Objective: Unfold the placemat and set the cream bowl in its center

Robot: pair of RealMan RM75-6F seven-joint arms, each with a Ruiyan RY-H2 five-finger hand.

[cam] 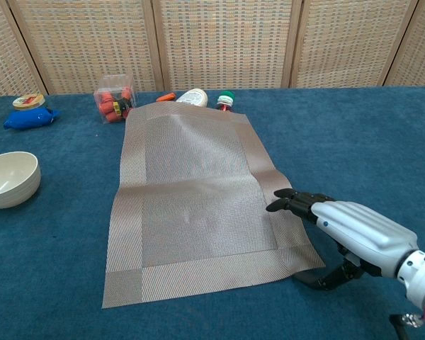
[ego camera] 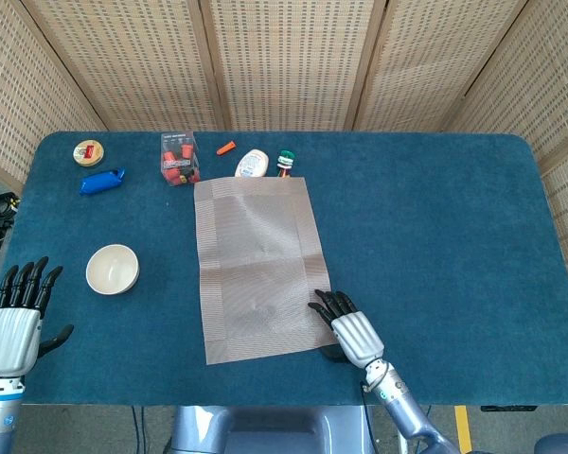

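From the head view, the placemat [ego camera: 258,268] lay opened out flat on the blue felt-like table [ego camera: 435,227], a woven grey-tan rectangle with a darker border band. Its long axis ran from the near edge toward the far edge of the table, leaning slightly to the left at the far end. A faint crease crossed it about halfway. The cream bowl [ego camera: 112,269], round, smooth and upright, sat on the bare table well to the left of the placemat, apart from it. The right hand [ego camera: 346,328], silver-backed with black fingers, lay palm down with its fingers extended side by side over the near right corner of the placemat, holding nothing. The left hand [ego camera: 16,315] stood at the near left edge, fingers straight and pointing up, near the bowl but not touching it, holding nothing. Along the far edge sat a clear box of red items [ego camera: 178,158], a white bottle [ego camera: 251,165] lying down, a small green-capped bottle [ego camera: 285,162], a blue object [ego camera: 101,181] and a round tin [ego camera: 88,152].

From the chest view, the placemat [cam: 196,202] showed its fine ribbed weave, and its near right corner was lifted a little off the table. The right hand [cam: 340,227] reached in from the right, fingertips [cam: 280,201] hovering above the placemat's right border, thumb underneath by the raised corner. The bowl [cam: 10,178] stood at the left edge, open side up.
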